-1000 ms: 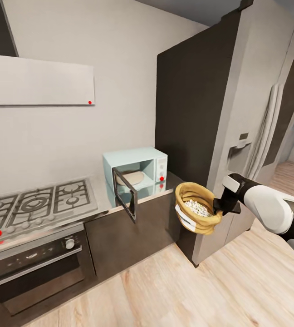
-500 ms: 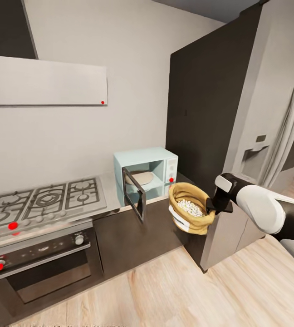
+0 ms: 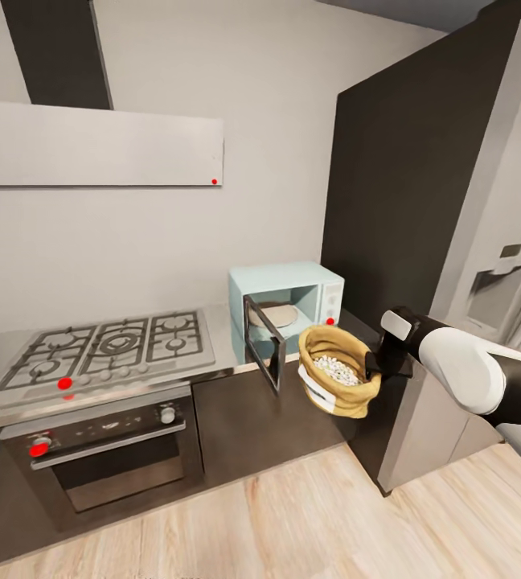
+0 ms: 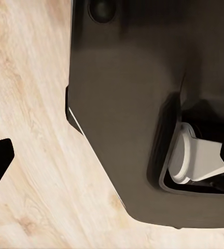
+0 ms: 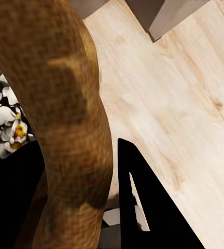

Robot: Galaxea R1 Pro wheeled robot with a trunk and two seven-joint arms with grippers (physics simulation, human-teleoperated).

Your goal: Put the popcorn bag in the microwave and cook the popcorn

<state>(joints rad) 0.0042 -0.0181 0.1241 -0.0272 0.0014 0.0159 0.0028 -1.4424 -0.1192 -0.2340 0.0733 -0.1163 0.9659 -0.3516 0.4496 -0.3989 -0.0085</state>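
Kitchen floor below; right gripper [image 3: 375, 363] outstretched, clamping popcorn bag [image 3: 335, 381] rim midair.

Right gripper [image 3: 373, 368] clamped, arm outstretched

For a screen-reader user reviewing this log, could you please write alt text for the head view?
The right gripper holds the popcorn bag by its rim, with white popcorn inside, in the air beside the mint-blue microwave, whose door stands open. The microwave sits on the grey countertop next to a gas hob, with an oven below.
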